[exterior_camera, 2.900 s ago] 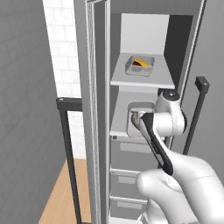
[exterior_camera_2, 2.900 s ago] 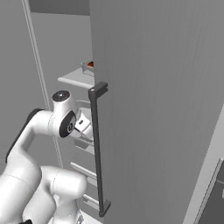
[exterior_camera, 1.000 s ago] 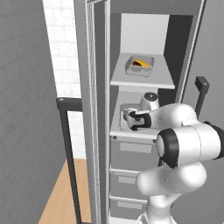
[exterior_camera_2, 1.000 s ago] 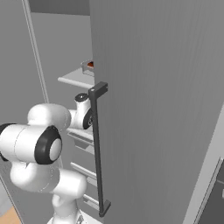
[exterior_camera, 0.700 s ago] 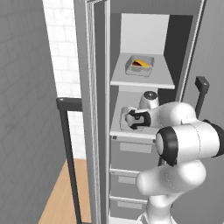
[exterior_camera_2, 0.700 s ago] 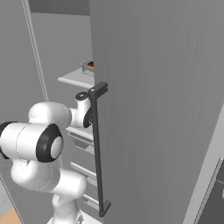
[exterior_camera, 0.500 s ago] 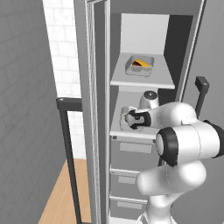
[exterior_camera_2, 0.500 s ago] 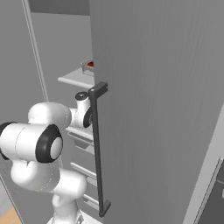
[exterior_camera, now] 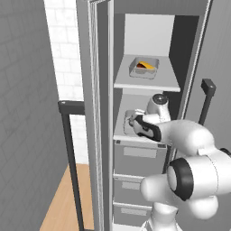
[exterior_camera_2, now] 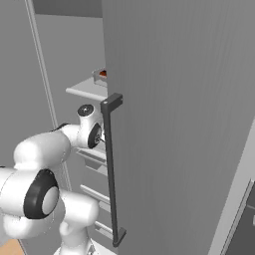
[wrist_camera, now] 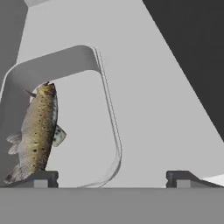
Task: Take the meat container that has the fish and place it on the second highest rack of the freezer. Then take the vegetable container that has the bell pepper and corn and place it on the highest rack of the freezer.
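Left base view: the tall grey freezer (exterior_camera: 149, 113) stands open. On its highest rack (exterior_camera: 146, 82), near the middle, sits a clear vegetable container (exterior_camera: 144, 67) with the yellow corn (exterior_camera: 145, 65) and a bit of red beside it. One shelf down, the white arm reaches in over the second rack (exterior_camera: 135, 137), and the rim of the meat container (exterior_camera: 129, 122) shows at that shelf's left edge, partly hidden by the wrist.

Right base view: the freezer door (exterior_camera_2: 174, 124) with its long dark bar handle (exterior_camera_2: 112, 169) covers most of the cabinet. Behind its edge, a corner of the top shelf and the red of the bell pepper (exterior_camera_2: 103, 73) peek out.

Hand view: the pincer (wrist_camera: 112, 178) has its two dark tips spread wide, holding nothing. The clear tray lies flat on the pale shelf, its right rim between the tips. The fish (wrist_camera: 36, 131), slender, speckled brown with a pale belly, lies along the tray's left side.

Judging by this, both containers are on their proper racks; only drawing the arm out seems left.
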